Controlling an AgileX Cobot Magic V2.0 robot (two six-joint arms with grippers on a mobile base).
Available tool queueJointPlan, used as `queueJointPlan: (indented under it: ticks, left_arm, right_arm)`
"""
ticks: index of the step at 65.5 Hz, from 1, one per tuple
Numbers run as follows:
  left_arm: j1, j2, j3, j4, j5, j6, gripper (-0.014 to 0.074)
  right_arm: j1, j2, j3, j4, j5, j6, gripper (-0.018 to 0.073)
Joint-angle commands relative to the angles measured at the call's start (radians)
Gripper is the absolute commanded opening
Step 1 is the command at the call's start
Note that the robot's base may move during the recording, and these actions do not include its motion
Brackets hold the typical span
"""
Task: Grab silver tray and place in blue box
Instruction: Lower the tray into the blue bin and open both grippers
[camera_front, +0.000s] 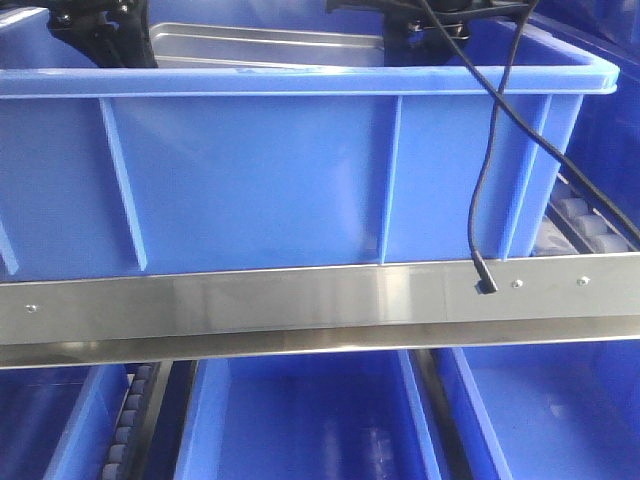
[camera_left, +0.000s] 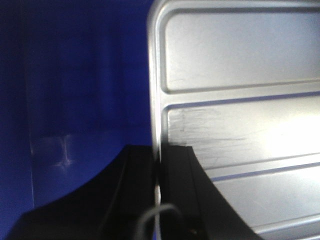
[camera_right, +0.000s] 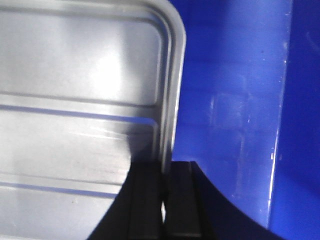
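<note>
The silver tray (camera_front: 262, 46) shows just above the blue box's near rim (camera_front: 300, 80), between the two arms. In the left wrist view the tray (camera_left: 240, 85) hangs over the blue box floor (camera_left: 75, 90); my left gripper (camera_left: 158, 170) is shut on the tray's left rim. In the right wrist view the tray (camera_right: 80, 85) fills the left side above the blue box floor (camera_right: 230, 100); my right gripper (camera_right: 163, 190) is shut on the tray's right rim. Both arms' black bodies show at the top of the front view.
A steel rail (camera_front: 300, 300) runs across below the blue box. More blue crates (camera_front: 310, 420) sit on a lower level with roller tracks (camera_front: 130, 420). A black cable (camera_front: 490, 180) hangs over the box's front wall.
</note>
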Motion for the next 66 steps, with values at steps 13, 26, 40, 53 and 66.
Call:
queueJointPlan:
  ticks: [13,26,40,53,66]
  left_arm:
    - [-0.033,-0.050,-0.044,-0.145,-0.144,0.002,-0.0006]
    - [-0.033,-0.050,-0.044,-0.117,-0.137,0.002,-0.0006]
    - [-0.025,-0.050,-0.044,-0.110,-0.145,-0.009,0.0255]
    - [0.007,-0.050,-0.044,-0.101,-0.135,-0.009,0.0284]
    - [0.041,-0.050,-0.044,-0.101,-0.111,-0.009,0.0283]
  right_arm:
    - [0.037,-0.062,-0.040,0.150,-0.122,-0.021,0.0056]
    - [0.037,-0.062,-0.040,0.166,-0.117,-0.021,0.0060]
    - [0.033,-0.069,-0.040,0.171,-0.111,-0.021,0.0141]
    - [0.002,-0.069,-0.040,0.171,-0.093,-0.021,0.0468]
    - [-0.027,-0.070,-0.040,0.171,-0.091,-0.021,0.0466]
